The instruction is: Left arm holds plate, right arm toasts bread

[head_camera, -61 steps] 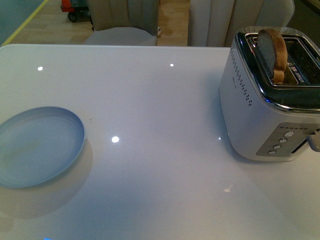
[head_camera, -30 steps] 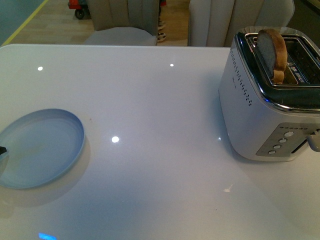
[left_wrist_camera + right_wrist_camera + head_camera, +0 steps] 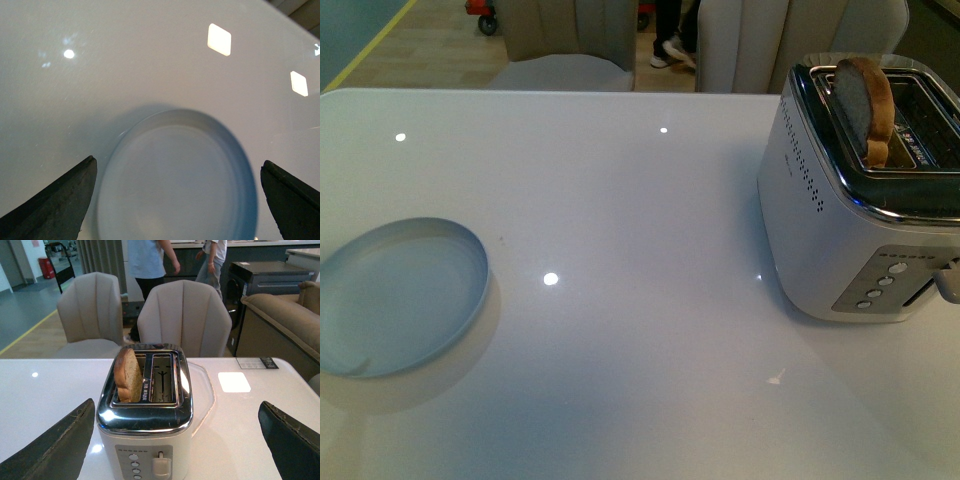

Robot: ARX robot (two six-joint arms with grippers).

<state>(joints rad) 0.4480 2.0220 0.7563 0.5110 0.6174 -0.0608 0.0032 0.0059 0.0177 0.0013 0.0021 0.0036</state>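
The pale blue plate (image 3: 400, 295) lies flat on the white table at the front left. In the left wrist view the plate (image 3: 175, 175) sits below and between the two black fingers (image 3: 55, 205) of my open left gripper (image 3: 177, 162), which touches nothing. The bread (image 3: 865, 105) stands upright in one slot of the silver toaster (image 3: 820, 230) at the right. My right gripper (image 3: 176, 405) is open and faces the toaster's (image 3: 145, 440) button side from a short distance, with the bread (image 3: 127, 375) sticking out of the slot. Neither gripper shows in the front view.
The toaster's lever (image 3: 161, 462) and round buttons (image 3: 134, 465) face my right gripper. Beige chairs (image 3: 182, 315) stand beyond the table's far edge, and people (image 3: 145, 260) walk behind them. A sofa (image 3: 280, 315) stands off to one side.
Half a second ago a dark tip of the left gripper showed at the front view's left edge over the plate; it is out of that view now. Plate, toaster and bread have not moved.
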